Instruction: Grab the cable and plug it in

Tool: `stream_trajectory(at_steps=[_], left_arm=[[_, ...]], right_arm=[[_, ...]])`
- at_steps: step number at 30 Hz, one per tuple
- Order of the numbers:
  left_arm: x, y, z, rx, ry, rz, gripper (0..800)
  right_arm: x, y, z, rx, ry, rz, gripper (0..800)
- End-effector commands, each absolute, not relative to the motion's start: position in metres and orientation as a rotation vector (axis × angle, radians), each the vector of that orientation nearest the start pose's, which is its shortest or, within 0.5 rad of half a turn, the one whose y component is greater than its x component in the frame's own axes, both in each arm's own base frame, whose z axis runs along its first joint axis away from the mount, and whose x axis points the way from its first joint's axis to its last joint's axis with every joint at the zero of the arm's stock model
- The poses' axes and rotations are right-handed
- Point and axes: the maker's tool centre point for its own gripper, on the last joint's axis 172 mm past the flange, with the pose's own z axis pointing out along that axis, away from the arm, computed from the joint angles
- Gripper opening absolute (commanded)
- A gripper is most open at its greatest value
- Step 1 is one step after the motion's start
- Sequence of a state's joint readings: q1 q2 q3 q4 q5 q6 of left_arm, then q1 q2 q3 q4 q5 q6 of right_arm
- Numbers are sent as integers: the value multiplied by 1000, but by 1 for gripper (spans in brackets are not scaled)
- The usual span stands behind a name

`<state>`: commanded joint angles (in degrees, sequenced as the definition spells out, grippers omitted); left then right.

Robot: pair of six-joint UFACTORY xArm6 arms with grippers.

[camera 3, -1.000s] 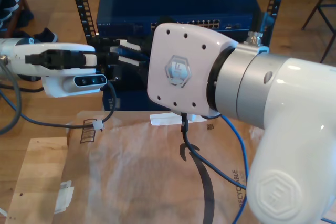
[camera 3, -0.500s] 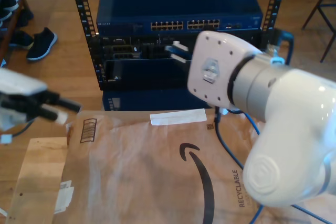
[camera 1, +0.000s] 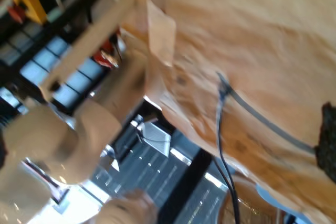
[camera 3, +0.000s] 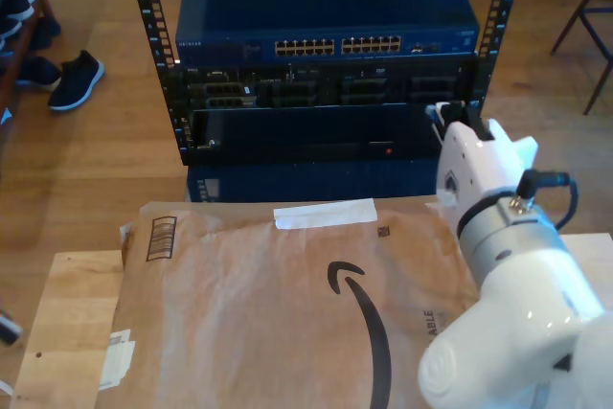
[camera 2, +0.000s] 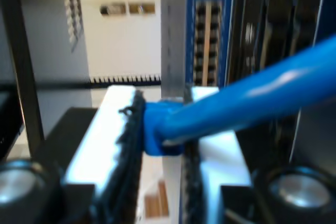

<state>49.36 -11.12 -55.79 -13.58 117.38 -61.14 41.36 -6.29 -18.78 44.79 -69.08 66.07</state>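
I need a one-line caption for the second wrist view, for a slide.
My second gripper shut on the blue cable near its end, facing the equipment rack.

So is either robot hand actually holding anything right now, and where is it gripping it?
Yes. My second hand is shut on the blue cable, pinching it at its very end, by the plug. My first hand's view is too blurred to tell its state.

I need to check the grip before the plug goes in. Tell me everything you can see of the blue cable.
The cable is bright blue with a smooth, glossy plastic-looking jacket. In the second wrist view it runs slantwise into my second gripper, whose pale, dark-edged jaws are shut on its blue end piece. Its plug tip is hidden between them. Behind it stands the blue rack switch.
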Motion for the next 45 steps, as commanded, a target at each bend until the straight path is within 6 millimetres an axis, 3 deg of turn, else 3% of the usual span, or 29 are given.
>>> stream_trajectory(at_steps=[4,10,13,16,20,28,33,42,45], left_arm=[[143,126,262,1598,2143,-1159,798],[64,150,236,1674,2154,-1061,798],[32,139,212,1682,2149,-1048,798],[15,130,185,1715,2140,-999,798],[-14,125,148,1737,2143,-940,798],[-26,121,107,1744,2145,-831,798],[-31,111,98,1710,2140,-816,798],[-31,118,93,1811,2085,-749,798],[-30,111,68,1871,2068,-695,798]], right_arm=[[451,130,327,-1296,1218,-1348,2],[453,132,333,-1269,1216,-1366,1],[457,130,327,-1265,1238,-1381,1],[454,129,338,-1236,1210,-1420,2],[455,124,333,-1246,1227,-1442,1],[464,133,337,-1227,1224,-1437,1],[477,144,346,-1217,1205,-1455,1],[503,166,345,-1206,1197,-1464,1],[511,163,346,-1196,1214,-1459,1]])
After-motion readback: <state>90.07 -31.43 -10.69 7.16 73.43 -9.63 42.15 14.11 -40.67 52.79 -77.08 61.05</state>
